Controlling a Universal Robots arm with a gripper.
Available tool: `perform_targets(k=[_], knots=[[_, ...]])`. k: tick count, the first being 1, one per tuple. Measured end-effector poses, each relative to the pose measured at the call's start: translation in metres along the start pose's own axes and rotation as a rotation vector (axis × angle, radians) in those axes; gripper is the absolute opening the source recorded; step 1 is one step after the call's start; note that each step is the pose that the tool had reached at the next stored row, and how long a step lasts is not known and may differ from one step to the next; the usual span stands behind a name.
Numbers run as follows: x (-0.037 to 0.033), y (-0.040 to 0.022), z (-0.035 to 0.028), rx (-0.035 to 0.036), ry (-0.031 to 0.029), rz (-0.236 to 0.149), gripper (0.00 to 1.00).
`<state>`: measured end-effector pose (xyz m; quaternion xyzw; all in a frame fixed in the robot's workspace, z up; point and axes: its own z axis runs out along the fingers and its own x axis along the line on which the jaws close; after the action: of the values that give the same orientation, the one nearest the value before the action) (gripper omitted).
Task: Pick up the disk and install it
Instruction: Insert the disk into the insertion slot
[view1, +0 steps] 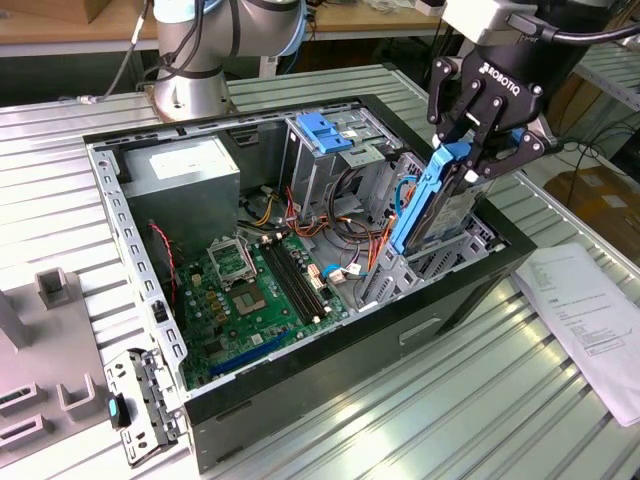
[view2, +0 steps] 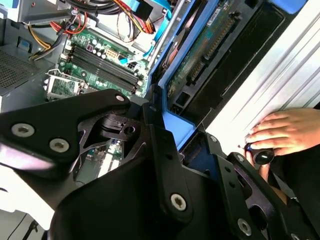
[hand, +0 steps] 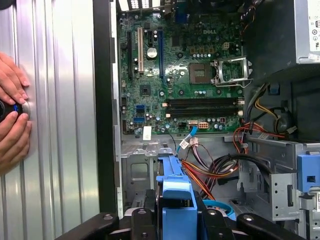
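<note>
Blue-railed disk (view1: 440, 205) stands tilted over the case (view1: 300, 370), clamped in the pincer (view1: 480, 160).

Claw (hand: 177, 222) clamped on blue-railed disk (hand: 175, 187); green motherboard (hand: 190, 75) inside case (hand: 102, 100); person's hands (hand: 12, 142) on slatted table (hand: 60, 125).

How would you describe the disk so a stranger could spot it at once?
Find the open black computer case; at its end on the exterior view's right is the black gripper. It clamps the flat silver disk, tilted on edge with blue plastic side rails, unlike the blue latch fixed atop the metal cage.
</note>
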<state>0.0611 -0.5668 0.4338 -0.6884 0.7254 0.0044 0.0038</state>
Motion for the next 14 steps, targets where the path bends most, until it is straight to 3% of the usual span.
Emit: perform_targets(k=[5, 14], knots=[[0.0000, 0.0000, 0.0005, -0.0002, -0.0003, 0.000, 0.37], [0.0000, 0.0000, -0.0042, -0.0005, -0.0005, 0.000, 0.37]])
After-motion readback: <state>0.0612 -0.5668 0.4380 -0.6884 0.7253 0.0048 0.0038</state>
